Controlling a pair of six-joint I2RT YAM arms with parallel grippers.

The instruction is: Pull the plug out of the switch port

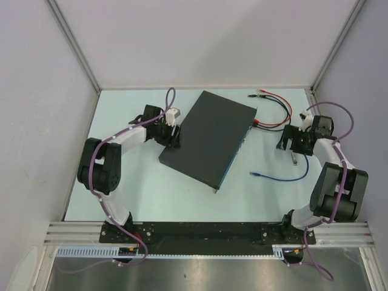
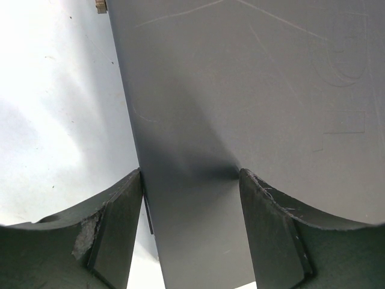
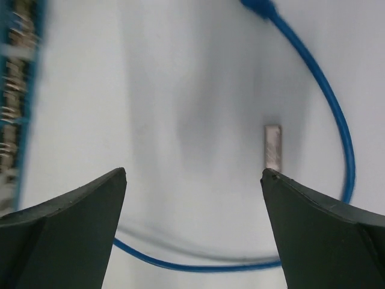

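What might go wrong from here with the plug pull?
1. The right gripper, jaws open, hovers over the loose thin blue cable, not the red plug at the large flat dark-grey switch box; it may grab the wrong cable.
2. The left gripper straddles the switch's edge; a firm clamp isn't evident, so the switch may slide during the pull.

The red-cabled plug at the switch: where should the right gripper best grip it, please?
Probably the plug body itself, just outside the switch port face, with the right gripper coming from above on its own side: the plug juts out level, red cable trailing away.
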